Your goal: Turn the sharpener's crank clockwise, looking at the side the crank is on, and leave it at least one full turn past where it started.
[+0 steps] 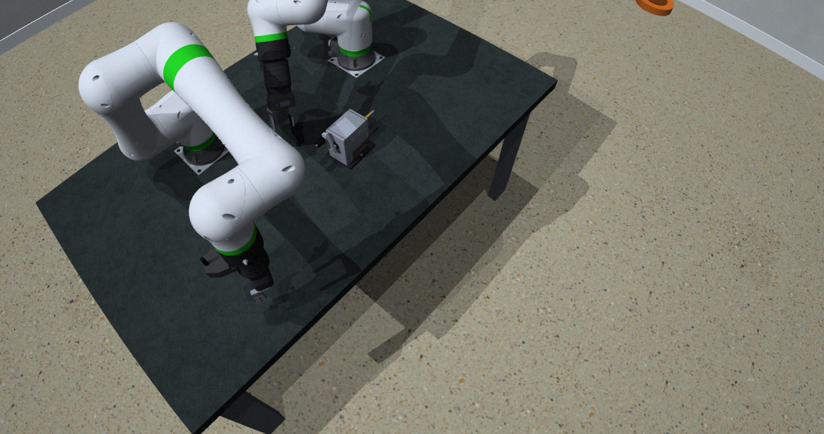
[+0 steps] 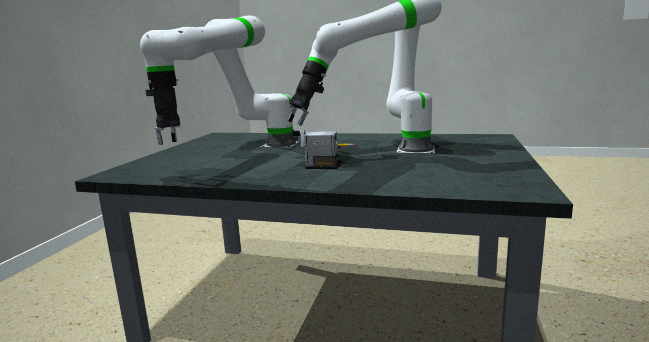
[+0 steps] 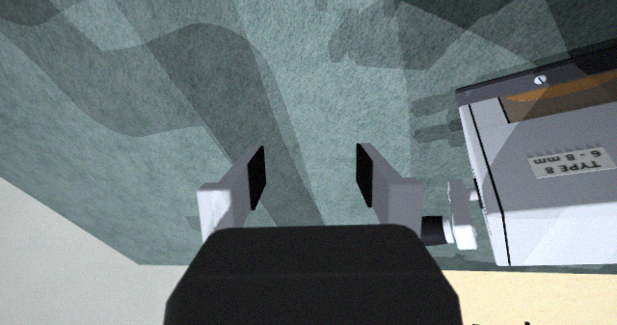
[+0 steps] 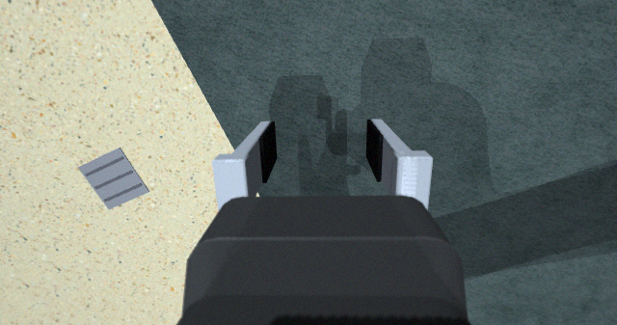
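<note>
Left end effector [image 1: 286, 134] [image 2: 297, 117] [image 3: 310, 176] poised by the crank, presumably for a grasp
Its black-padded fingers stood wide apart, holding nothing; beside them was the black cylindrical crank handle [image 1: 320, 141] [image 2: 296, 133] [image 3: 435, 230], then the grey boxy sharpener [image 1: 349, 136] [image 2: 320, 145] [image 3: 554, 185]. Well apart, the right end effector [image 1: 235, 281] [image 2: 166, 136] [image 4: 320, 139] hung open and empty, apparently kept out of the way.

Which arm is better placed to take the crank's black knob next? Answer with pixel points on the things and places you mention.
Left, I'd judge: its open end effector [image 1: 286, 130] [image 2: 295, 120] [image 3: 310, 176] hovers near the black knob [image 1: 319, 141] [image 2: 296, 133] [image 3: 436, 230]. The right end effector [image 1: 259, 293] [image 2: 167, 140] [image 4: 320, 139], also open, hangs much farther off.
</note>
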Robot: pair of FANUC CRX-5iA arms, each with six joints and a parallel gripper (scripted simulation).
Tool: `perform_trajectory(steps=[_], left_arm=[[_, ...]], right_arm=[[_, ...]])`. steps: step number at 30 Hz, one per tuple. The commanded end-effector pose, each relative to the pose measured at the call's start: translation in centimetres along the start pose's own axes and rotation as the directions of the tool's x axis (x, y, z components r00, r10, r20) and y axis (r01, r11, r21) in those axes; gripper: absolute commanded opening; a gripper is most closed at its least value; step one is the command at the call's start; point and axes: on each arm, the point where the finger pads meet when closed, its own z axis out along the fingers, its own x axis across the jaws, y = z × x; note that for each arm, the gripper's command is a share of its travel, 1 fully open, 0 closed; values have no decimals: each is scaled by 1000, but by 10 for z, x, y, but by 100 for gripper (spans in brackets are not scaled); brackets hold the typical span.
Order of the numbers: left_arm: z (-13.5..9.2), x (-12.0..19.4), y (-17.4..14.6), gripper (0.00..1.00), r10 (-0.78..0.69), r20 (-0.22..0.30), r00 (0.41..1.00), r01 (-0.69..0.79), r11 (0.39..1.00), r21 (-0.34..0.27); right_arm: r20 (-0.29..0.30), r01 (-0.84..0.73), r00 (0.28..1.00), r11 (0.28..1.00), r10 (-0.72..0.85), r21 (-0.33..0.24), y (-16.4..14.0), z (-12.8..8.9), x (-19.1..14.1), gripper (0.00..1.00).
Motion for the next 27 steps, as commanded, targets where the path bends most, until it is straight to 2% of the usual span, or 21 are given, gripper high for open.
perform_trajectory(steps=[1, 27], left_arm=[[1, 5, 7, 100, -9, -8, 1000, 9, 1000, -1], [18, 78, 73, 100, -111, -125, 986, 111, 994, -11]], right_arm=[[3, 0, 1000, 1000, 0, 0, 0, -2, -1, 100], [3, 0, 1000, 1000, 0, 0, 0, -2, -1, 100]])
